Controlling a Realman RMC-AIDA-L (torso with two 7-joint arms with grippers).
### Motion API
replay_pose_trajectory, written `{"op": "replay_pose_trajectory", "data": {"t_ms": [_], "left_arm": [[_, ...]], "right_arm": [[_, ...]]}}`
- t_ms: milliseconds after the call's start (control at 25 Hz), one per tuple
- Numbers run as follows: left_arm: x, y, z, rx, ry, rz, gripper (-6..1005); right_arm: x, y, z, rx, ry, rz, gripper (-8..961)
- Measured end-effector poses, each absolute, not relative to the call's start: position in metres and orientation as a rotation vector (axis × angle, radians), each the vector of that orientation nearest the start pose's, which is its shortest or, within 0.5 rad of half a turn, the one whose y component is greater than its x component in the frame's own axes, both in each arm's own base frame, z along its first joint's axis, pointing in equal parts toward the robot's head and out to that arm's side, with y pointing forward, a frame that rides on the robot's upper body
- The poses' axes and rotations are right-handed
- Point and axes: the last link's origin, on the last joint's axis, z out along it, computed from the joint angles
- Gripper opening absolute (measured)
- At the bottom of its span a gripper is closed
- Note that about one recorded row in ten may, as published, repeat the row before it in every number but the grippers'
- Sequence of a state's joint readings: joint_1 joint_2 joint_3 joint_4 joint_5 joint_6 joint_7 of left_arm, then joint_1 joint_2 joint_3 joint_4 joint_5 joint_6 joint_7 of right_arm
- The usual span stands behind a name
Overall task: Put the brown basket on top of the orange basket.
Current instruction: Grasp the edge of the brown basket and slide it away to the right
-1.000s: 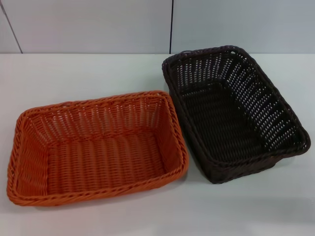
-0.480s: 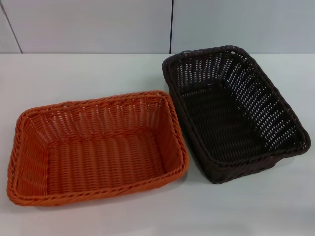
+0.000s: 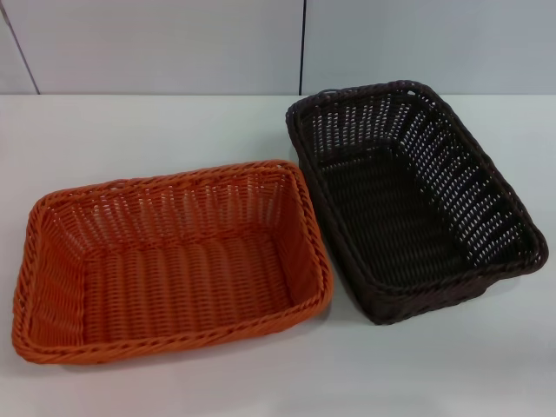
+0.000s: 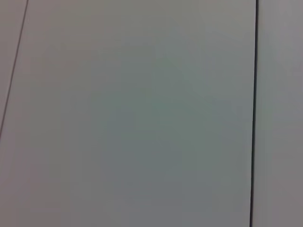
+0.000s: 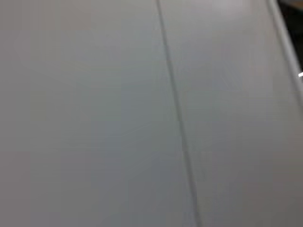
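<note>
The orange basket (image 3: 169,261) rests on the white table at the left of the head view, empty, its long side running left to right. Beside it on the right stands the brown basket (image 3: 413,195), nearly black, also empty, angled so one corner points to the back. Their near corners almost touch around the table's middle. Neither gripper nor arm appears in the head view. Both wrist views show mostly plain grey panels with thin dark seams, no baskets and no fingers.
The white table (image 3: 130,130) reaches back to a grey panelled wall (image 3: 174,43) with a dark vertical seam. Bare tabletop lies behind the orange basket and along the front edge.
</note>
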State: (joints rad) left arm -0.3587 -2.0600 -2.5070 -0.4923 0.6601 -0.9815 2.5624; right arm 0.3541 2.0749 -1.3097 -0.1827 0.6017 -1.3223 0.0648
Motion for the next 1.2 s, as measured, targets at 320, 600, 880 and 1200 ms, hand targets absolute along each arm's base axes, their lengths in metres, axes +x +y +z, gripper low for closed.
{"op": "replay_pose_trajectory", "data": {"t_ms": [320, 600, 880, 1200], "left_arm": [[-0.376, 0.348, 0.133, -1.244, -0.571, -0.74, 760], [-0.376, 0.349, 0.129, -1.247, -0.584, -0.744, 760], [-0.377, 0.349, 0.128, -1.246, -0.591, -0.745, 761], [-0.378, 0.347, 0.132, -1.234, -0.586, -0.75, 761]], "right_arm": [[0.405, 0.302, 0.129, -0.674, 0.525, 0.335, 640], [0.391, 0.324, 0.135, -0.623, 0.617, 0.244, 639], [0.367, 0.357, 0.132, -0.745, 0.749, 0.412, 639], [0.309, 0.391, 0.128, -0.908, 0.788, 0.635, 638]]}}
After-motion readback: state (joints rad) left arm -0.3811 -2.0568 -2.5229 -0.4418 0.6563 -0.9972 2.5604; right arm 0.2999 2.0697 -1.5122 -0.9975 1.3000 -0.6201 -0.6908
